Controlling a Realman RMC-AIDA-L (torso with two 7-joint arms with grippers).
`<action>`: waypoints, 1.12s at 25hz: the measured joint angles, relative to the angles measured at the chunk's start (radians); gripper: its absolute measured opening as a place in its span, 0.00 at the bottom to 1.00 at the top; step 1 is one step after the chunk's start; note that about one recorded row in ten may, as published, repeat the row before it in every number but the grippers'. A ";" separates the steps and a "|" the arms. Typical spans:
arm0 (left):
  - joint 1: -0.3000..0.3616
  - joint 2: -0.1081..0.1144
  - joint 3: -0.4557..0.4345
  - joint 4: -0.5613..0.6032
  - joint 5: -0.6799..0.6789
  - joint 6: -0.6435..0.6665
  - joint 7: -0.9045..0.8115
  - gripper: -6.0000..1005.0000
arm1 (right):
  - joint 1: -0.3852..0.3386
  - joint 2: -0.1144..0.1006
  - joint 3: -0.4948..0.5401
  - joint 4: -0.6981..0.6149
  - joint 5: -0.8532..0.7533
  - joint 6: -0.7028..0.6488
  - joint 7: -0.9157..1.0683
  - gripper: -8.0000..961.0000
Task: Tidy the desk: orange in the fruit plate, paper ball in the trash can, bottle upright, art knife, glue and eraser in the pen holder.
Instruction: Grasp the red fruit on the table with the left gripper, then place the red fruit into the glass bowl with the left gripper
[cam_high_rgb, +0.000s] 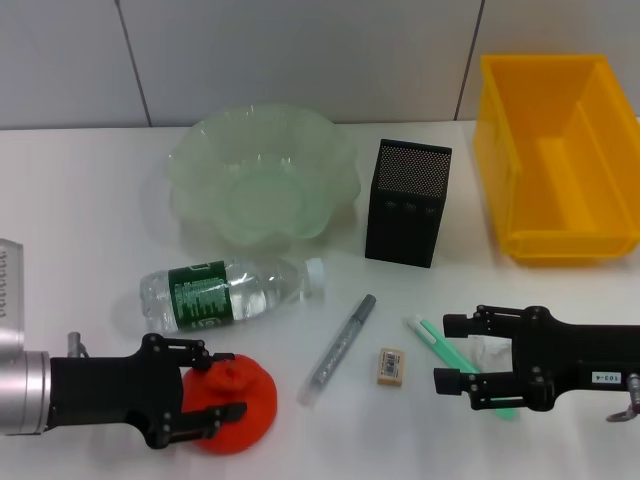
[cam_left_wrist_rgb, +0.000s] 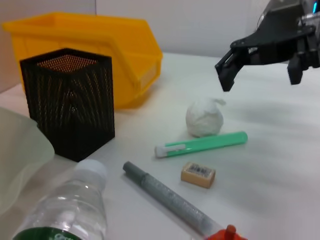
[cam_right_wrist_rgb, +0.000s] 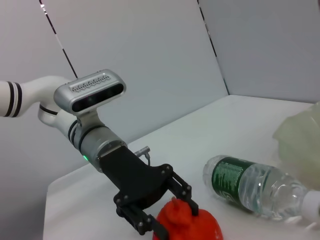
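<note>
The left claw (cam_high_rgb: 222, 390) sat low on the white surface (cam_high_rgb: 90, 220), its fingers spread to either side of the orange (cam_high_rgb: 240, 400), which lay in front of the bottle (cam_high_rgb: 225, 290); whether the fingers pressed the fruit could not be told; the bottle lay on its side, cap pointing toward the pen holder (cam_high_rgb: 408, 203), with the fruit plate (cam_high_rgb: 262, 175) just behind it; the right claw (cam_high_rgb: 452, 352) hovered with jaws wide over the paper ball (cam_left_wrist_rgb: 204, 118), which rested just beside a green pen (cam_left_wrist_rgb: 201, 144) and well in front of the pen holder; the eraser (cam_high_rgb: 391, 366) lay between that green pen and a grey marker (cam_high_rgb: 340, 346); the trash can (cam_high_rgb: 555, 150) stood beside the pen holder, on the side away from the fruit plate.
</note>
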 joint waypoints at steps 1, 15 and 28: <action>0.000 0.000 0.000 0.000 0.000 0.000 0.000 0.73 | 0.000 0.000 0.000 0.000 0.000 0.000 0.000 0.85; -0.004 -0.005 -0.012 0.003 -0.003 0.025 -0.007 0.24 | 0.002 -0.001 0.004 -0.005 0.003 0.000 0.000 0.85; -0.158 -0.039 -0.086 -0.123 -0.428 0.029 -0.021 0.13 | 0.003 0.006 0.004 0.000 0.005 0.000 -0.010 0.85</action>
